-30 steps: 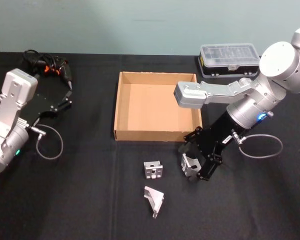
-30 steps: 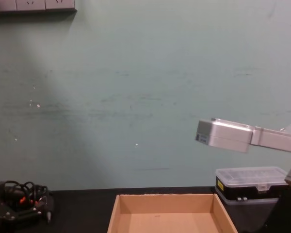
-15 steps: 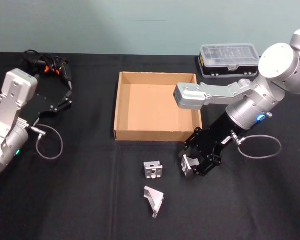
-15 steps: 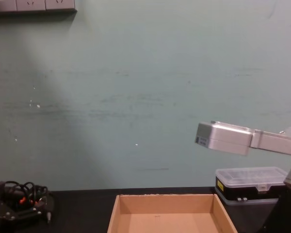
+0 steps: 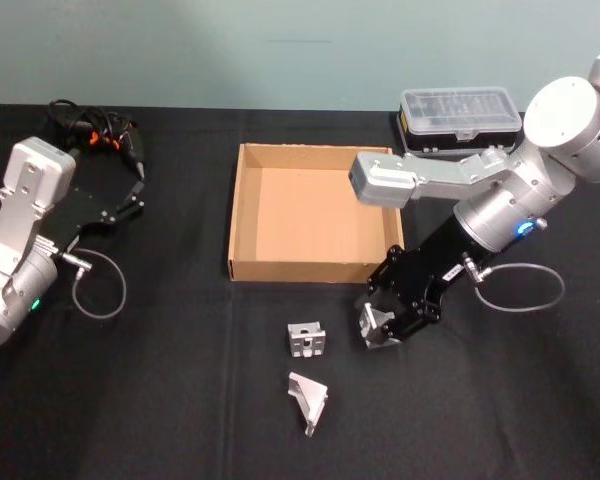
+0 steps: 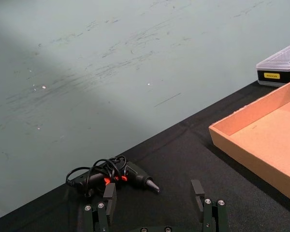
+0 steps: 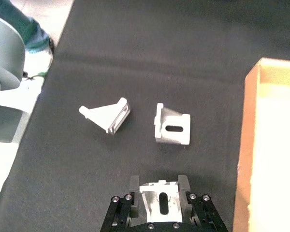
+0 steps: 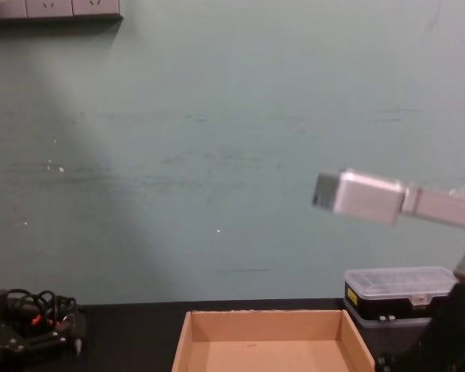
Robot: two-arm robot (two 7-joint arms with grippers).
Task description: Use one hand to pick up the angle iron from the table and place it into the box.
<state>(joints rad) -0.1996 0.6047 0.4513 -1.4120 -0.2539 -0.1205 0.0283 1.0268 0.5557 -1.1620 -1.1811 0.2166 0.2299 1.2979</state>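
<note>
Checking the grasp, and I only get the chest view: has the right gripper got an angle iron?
Observer: Yes, the right gripper has its jaws shut on the held angle iron, in front of the near right corner of the box.
Operator: Any left on the table?
Observer: Two: the middle angle iron beside that gripper, and the near angle iron closer to the robot.
Operator: And the left arm?
Observer: The left gripper sits open by the corded tool, far left.

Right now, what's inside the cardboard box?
The box floor looks bare. The right arm's grey link covers its far right corner, so that spot is unseen.
</note>
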